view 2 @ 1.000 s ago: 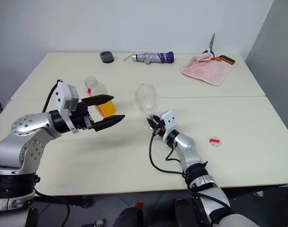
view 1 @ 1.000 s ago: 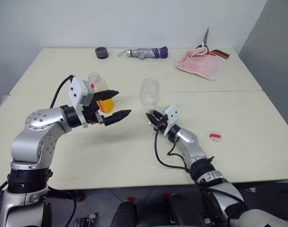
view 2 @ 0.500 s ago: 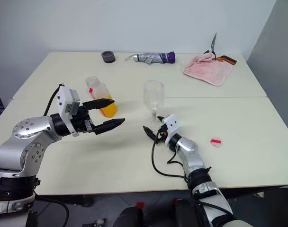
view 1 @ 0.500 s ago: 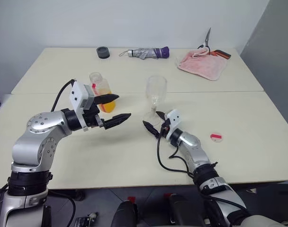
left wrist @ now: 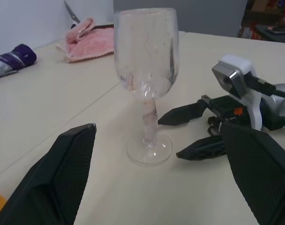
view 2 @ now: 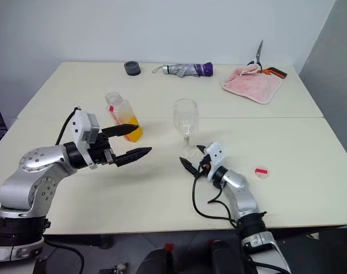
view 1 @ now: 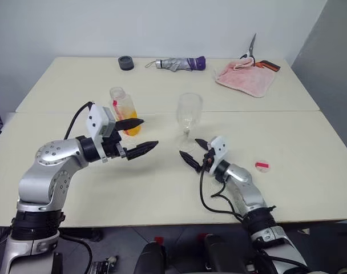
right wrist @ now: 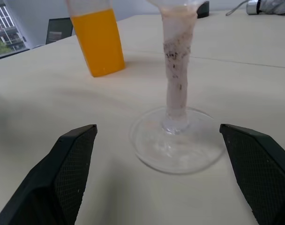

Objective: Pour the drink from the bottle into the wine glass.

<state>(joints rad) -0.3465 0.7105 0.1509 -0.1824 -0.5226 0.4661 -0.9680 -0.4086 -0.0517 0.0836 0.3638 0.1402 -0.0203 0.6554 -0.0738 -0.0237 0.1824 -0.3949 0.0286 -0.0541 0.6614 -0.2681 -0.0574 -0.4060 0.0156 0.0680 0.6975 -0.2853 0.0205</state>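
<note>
Both grippers gape, empty, flanking wine glass (view 1: pixel 189 111); bottle (view 1: pixel 123 109) label's writing unreadable.

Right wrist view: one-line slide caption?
Open right hand facing the empty wine glass, bottle of orange drink behind.

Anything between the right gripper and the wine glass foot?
Nothing. In the right wrist view, bare tabletop runs from the open right gripper to the wine glass foot.

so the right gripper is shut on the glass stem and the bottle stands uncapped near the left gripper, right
Not quite. The right gripper is open and off the glass: the right wrist view shows its fingers spread on either side of the foot, touching nothing. The bottle does stand uncapped near the left gripper.
</note>
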